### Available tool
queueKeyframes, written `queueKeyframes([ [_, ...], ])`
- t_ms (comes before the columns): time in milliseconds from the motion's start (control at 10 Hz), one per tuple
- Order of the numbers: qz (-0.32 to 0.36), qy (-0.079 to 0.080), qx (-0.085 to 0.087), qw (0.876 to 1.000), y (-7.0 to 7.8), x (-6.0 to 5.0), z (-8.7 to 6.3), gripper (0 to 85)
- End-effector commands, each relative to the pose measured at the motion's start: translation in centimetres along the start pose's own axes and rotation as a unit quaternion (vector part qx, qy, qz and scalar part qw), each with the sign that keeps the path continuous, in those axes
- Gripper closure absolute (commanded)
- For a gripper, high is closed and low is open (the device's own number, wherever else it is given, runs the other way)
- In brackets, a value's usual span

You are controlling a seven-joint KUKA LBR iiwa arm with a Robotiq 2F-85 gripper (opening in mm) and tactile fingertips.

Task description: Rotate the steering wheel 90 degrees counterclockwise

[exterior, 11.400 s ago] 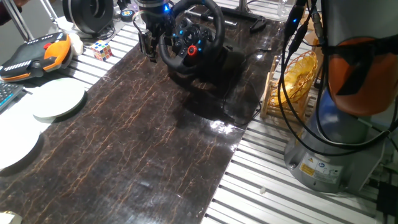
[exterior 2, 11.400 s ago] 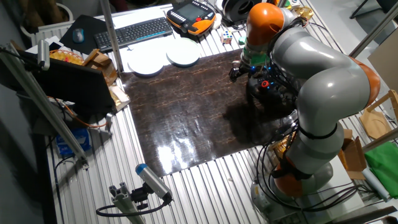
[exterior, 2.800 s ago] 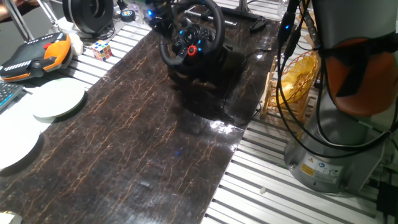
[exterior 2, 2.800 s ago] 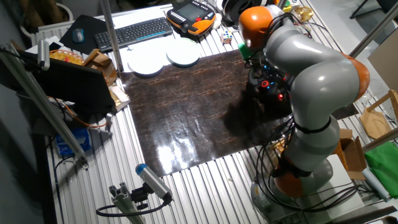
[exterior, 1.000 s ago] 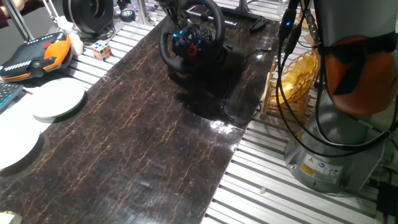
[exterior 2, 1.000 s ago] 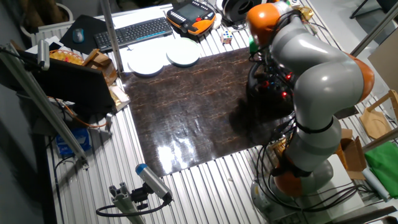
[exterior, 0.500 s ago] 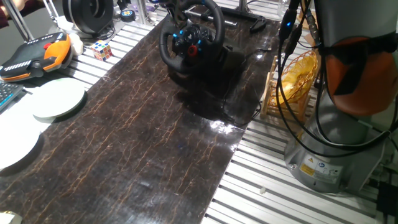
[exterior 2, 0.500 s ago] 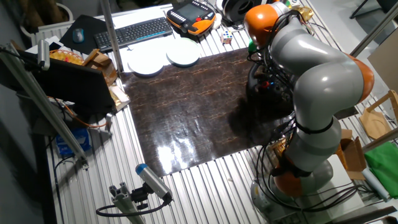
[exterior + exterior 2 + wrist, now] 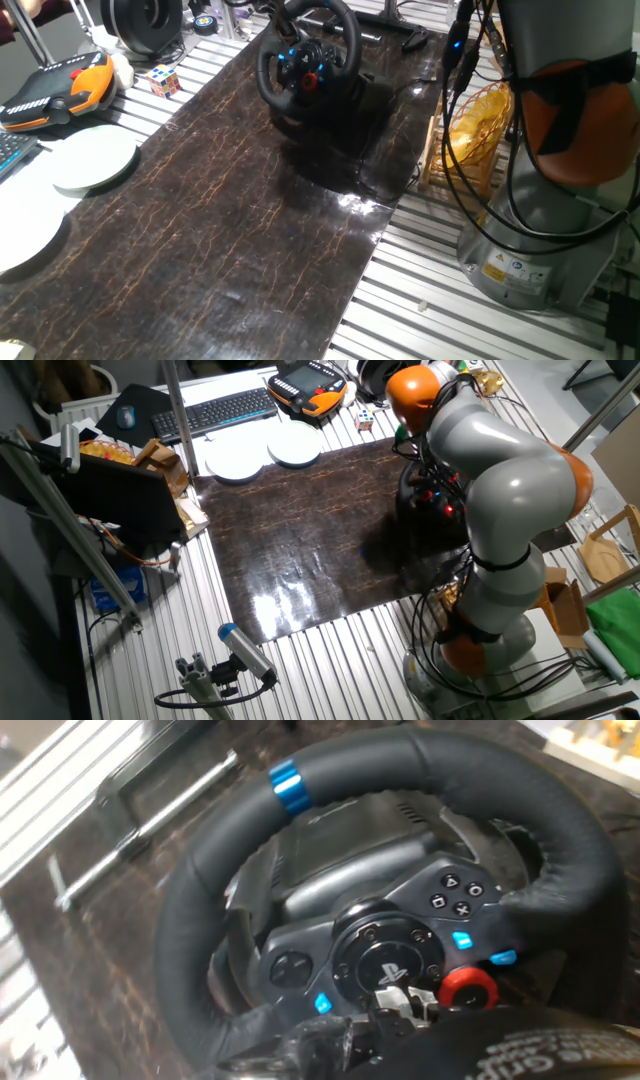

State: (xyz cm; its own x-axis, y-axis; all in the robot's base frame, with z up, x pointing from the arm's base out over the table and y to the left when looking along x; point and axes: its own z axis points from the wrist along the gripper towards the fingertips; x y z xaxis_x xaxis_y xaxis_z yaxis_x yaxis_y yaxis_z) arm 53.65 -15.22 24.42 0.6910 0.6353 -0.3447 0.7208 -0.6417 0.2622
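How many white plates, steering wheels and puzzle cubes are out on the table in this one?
White plates: 2
Steering wheel: 1
Puzzle cube: 1
Total: 4

Dark mat (image 9: 200, 230) near + left of steering wheel (image 9: 305, 60): open, wide passage. Far-left edge crowded: plates (image 9: 95, 160), cube (image 9: 165, 79), orange pendant (image 9: 60, 88). Right of wheel: cables (image 9: 470, 120), wire basket (image 9: 478, 125) block approach.
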Motion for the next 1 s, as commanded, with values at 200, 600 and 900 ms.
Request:
queueKeyframes([
  [200,-0.002,0.000,0.005,1.000,-0.2,0.1,-0.2,84.3],
  [600,0.000,-0.003,0.004,1.000,-2.2,2.2,-2.3,84.3],
  [900,0.014,-0.001,0.001,1.000,-4.6,4.2,-3.5,84.3],
])
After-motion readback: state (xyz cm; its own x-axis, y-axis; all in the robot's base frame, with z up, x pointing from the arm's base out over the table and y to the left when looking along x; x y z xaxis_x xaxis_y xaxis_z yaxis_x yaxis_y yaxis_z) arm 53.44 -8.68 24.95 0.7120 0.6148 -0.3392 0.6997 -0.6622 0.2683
